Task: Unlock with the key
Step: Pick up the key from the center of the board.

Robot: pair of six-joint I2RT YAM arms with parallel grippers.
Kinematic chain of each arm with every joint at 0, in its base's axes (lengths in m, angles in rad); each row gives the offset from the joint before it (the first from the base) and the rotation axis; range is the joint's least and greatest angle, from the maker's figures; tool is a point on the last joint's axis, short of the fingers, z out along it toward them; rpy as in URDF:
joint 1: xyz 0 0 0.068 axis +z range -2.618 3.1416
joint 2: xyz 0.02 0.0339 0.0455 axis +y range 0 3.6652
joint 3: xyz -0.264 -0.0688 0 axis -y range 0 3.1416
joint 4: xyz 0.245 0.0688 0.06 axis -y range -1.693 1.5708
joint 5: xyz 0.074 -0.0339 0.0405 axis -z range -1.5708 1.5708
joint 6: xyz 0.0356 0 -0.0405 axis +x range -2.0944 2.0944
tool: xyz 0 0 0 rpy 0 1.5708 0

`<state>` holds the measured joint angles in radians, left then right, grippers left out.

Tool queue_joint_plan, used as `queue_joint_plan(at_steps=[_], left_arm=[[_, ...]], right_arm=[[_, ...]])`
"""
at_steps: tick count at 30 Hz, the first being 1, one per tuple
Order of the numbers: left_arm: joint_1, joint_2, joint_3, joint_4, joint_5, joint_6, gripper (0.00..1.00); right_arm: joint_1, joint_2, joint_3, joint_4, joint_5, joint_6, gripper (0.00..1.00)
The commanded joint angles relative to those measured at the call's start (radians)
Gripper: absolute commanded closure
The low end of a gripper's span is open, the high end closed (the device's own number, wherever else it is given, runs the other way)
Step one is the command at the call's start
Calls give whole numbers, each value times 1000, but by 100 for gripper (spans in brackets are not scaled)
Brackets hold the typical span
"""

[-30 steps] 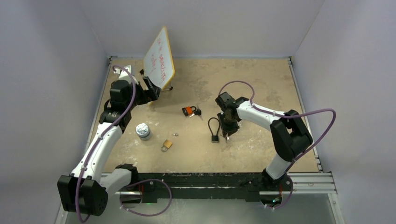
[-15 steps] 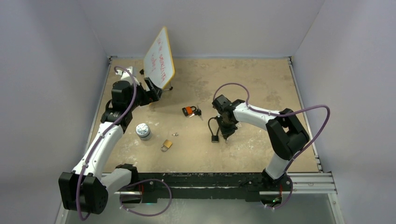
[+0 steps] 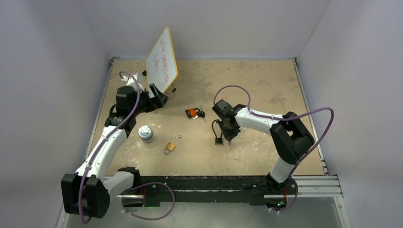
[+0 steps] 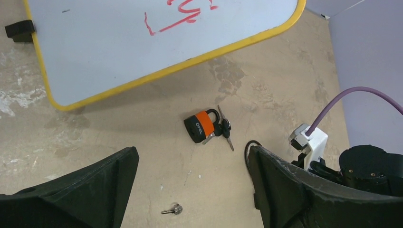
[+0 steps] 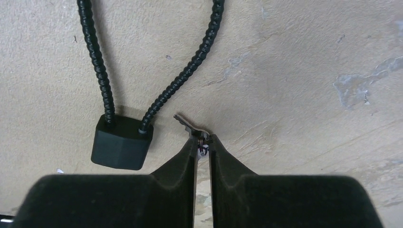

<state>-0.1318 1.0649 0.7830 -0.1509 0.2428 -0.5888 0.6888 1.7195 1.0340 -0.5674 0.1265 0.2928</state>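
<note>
1. The small silver key (image 5: 186,124) lies flat on the scuffed tan desk (image 3: 266,80). It is just beside the block-shaped body of the black cable padlock (image 5: 121,142), with its blade angled toward that body but not touching it.
2. The right jaws are clenched on the key's head end, where a little ring hangs, and the blade pokes out free ahead of the tips. I cannot tell whether they have the head itself or only the ring.
3. The left jaws are spread wide and hold nothing. They are well away by the yellow-rimmed whiteboard (image 4: 142,38), looking down on an orange-and-black padlock (image 4: 200,126) with keys touching it.
4. To my eye the key is thin, stiff, light and slick. Lying flat, it could skid or pivot in a pinch. The place to hold it is the flat head, faces against the pads, with the whole blade left free. Held by the ring alone, it would swing.
5. The cable padlock's body looks hard and compact, and its ribbed loop (image 5: 97,61) looks springy rather than rigid.
6. I'd guess the body slides when a key pushes at it, so it wants bracing by the sides of the block, not by the cable. The keyhole is not visible from here.
</note>
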Motion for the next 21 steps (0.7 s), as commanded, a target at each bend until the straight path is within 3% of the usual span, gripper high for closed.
queue_joint_plan(at_steps=[1,6,14,21], left_arm=[[3,-29,-26,39,41,-32,11],[3,-48,-47,38,63,-45,11],[3,-92,-129,78,149,-89,11],[-13,-79,-236,237,312,-185,11]], right_arm=[[28,28,-37,64,113,-4,85],[61,17,-45,90,132,4,100],[65,-158,-143,208,114,72,100],[65,-368,-211,309,64,159,100]])
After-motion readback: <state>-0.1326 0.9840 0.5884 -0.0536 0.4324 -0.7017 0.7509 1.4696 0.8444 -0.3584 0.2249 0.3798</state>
